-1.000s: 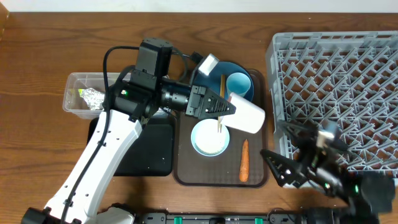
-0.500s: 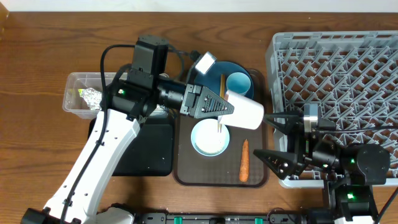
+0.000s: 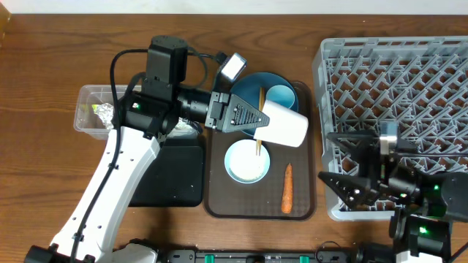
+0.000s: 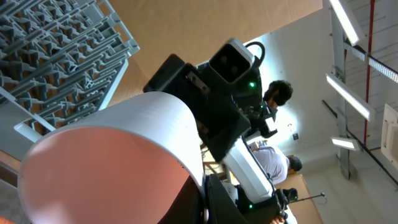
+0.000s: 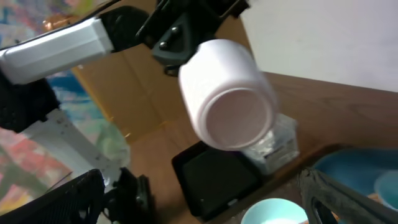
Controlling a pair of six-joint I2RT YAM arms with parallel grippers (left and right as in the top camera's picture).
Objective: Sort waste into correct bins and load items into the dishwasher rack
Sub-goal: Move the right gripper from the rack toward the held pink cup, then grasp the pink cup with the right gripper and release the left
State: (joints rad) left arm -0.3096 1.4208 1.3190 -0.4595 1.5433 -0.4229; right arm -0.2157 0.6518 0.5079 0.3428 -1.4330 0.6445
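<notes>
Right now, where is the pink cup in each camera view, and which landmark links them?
Overhead: pink cup at centre, sideways over the brown tray.
Left wrist: cup fills the lower left.
Right wrist: cup upper centre.
Landmark: grey rack, right side overhead, upper left in left wrist; absent from right wrist.

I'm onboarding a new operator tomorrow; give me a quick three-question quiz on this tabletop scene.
1. True or false: the right gripper is shut.
2. What does the left gripper hold? A) wooden chopsticks B) pale pink cup C) white bowl
3. Fill in: the small orange carrot lies on the ___ serving tray.
Key: 1 false, its jaws stand open; 2 B; 3 brown.
</notes>
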